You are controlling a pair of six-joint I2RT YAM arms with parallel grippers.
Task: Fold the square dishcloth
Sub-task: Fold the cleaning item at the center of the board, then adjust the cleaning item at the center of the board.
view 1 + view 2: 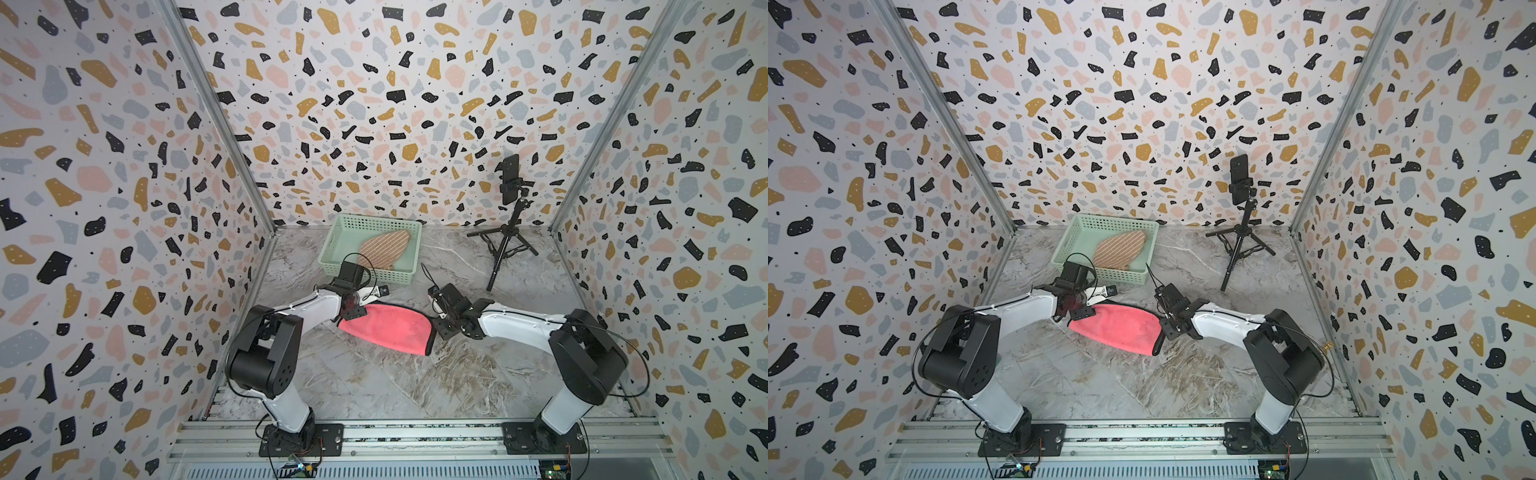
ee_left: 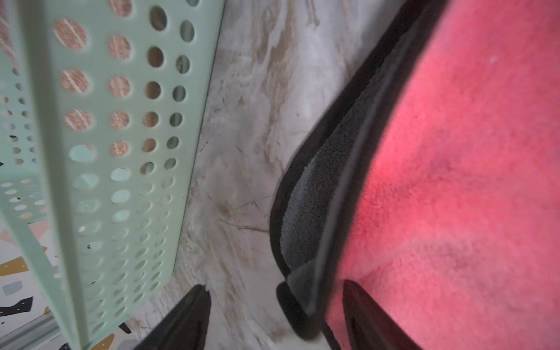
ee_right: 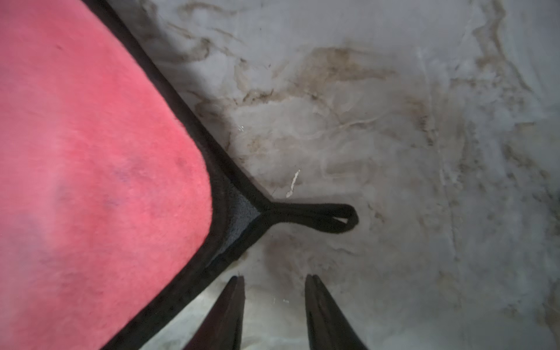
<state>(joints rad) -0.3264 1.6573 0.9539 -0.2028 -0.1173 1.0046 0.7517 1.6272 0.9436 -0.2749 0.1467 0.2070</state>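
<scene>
The square dishcloth (image 1: 386, 330) (image 1: 1117, 328), pink with black trim and a grey underside, lies folded in half on the marble table in both top views. My left gripper (image 1: 371, 300) (image 1: 1098, 300) is at its far left corner. In the left wrist view the gripper (image 2: 276, 288) is open, with the trimmed corner of the dishcloth (image 2: 469, 151) lying between the jaws and one finger over the pink face. My right gripper (image 1: 438, 320) (image 1: 1165, 322) is at the far right corner. In the right wrist view it (image 3: 275, 277) is open over bare table, beside the dishcloth (image 3: 91, 151) and its hanging loop (image 3: 327, 216).
A mint-green perforated basket (image 1: 332, 253) (image 1: 1065, 249) (image 2: 121, 212) holding a striped brown cloth (image 1: 384, 247) stands just behind the left gripper. A phone on a black tripod (image 1: 509, 232) (image 1: 1239, 232) stands at the back right. Patterned walls enclose three sides.
</scene>
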